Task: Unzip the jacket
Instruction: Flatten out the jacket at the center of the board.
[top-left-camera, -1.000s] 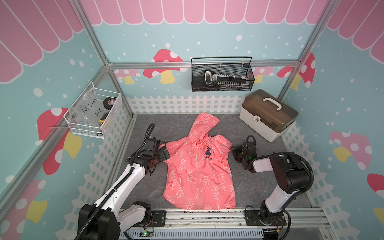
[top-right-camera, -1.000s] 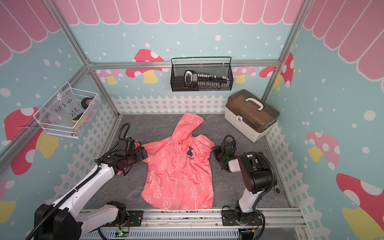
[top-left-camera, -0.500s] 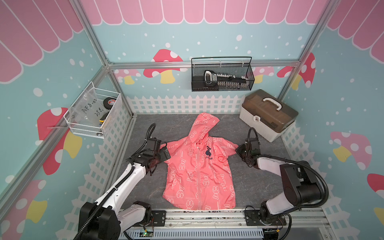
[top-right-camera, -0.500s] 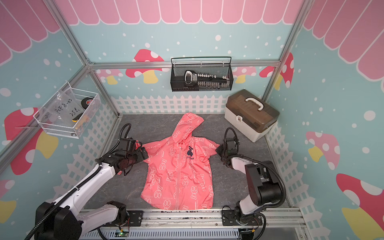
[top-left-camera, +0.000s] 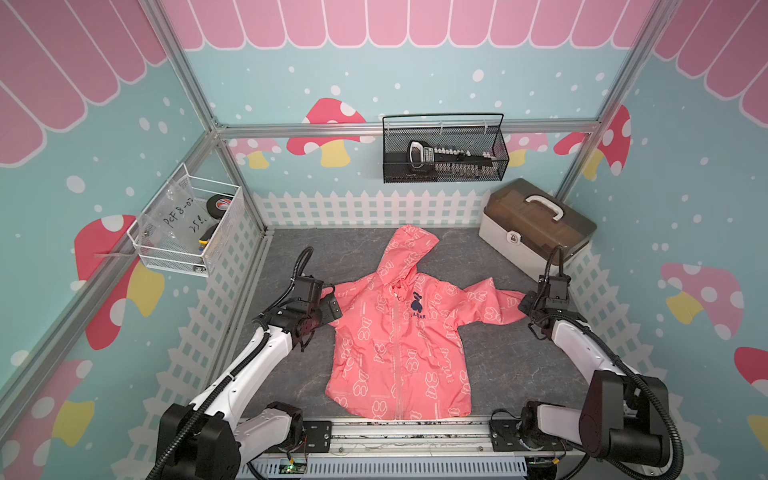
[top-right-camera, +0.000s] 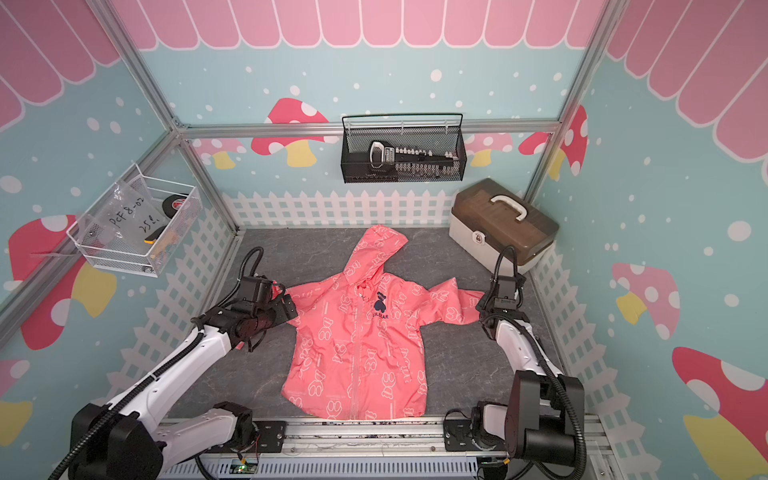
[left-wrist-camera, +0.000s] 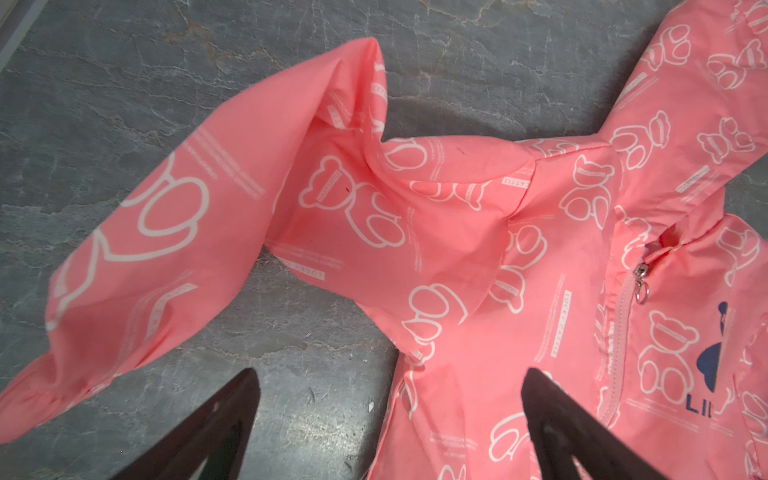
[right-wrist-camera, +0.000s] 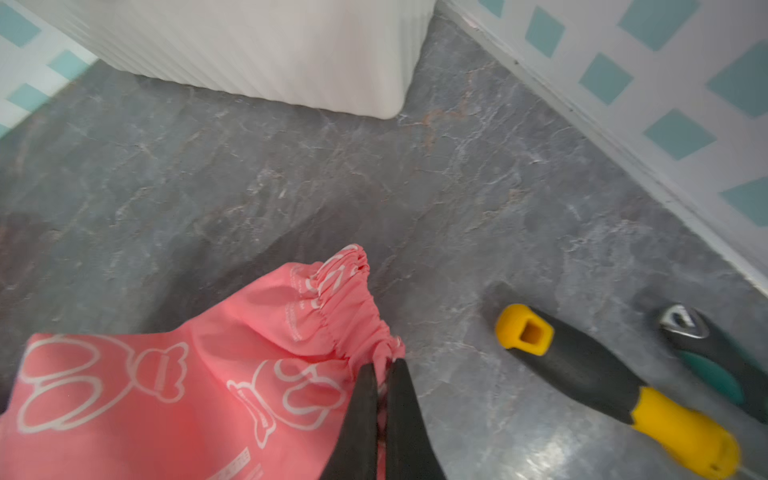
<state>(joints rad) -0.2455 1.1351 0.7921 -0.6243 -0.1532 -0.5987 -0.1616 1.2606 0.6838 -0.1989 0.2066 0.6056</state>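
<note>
1. My right pincer was clamped on the gathered cuff of the jacket, its jaws pressed together on the pink cloth.
2. My left pincer hung with its jaws wide apart, one finger over the grey mat and one over the jacket's chest.
3. The jacket lay face up in the middle of the mat, hood toward the back fence. The zipper was closed up to the collar and its metal pull lay untouched.
4. The navy bear logo on the chest read "LILBEAR". Small white print among the outlined bears appeared to read "LUCKY CATTLE".
5. A clear bag in the white wire basket on the left wall bore handwriting, "PCF 8-02".
6. Two tool handles lay on the mat past the cuff, one yellow and black, one teal and black. A white toolbox with a brown lid stood in the far right corner.
7. A second before, my right pincer had been closer to the jacket's body with the sleeve bunched. Now the sleeve was drawn out toward the right wall. My left pincer had not moved.
</note>
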